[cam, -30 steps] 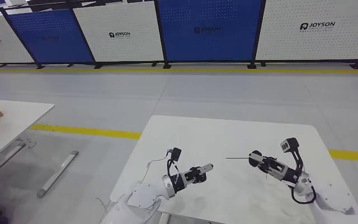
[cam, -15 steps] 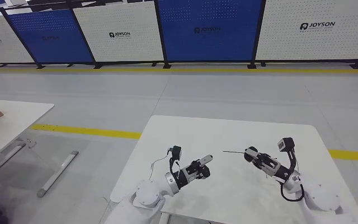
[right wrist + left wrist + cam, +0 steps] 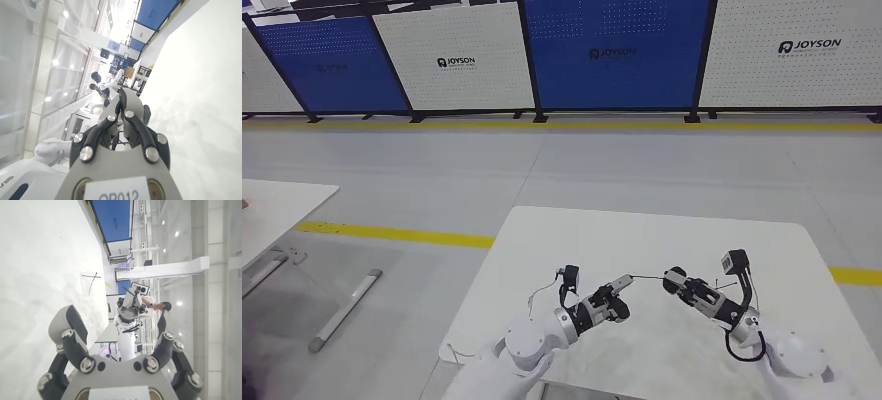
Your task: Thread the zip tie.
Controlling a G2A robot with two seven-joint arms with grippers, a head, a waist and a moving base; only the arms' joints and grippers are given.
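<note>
Right gripper (image 3: 670, 277) jaws clamp zip tie (image 3: 647, 277); left gripper (image 3: 620, 289), jaws apart at 9 o'clock, could deflect its thin tail.

Blue and white pegboard panels (image 3: 617, 55) back a grey, yellow-lined floor (image 3: 542, 170).

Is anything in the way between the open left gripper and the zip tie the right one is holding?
Nothing visible. The zip tie juts from the shut right gripper towards the left gripper, above the table. Spare ties lie farther off, out of the path.
</note>
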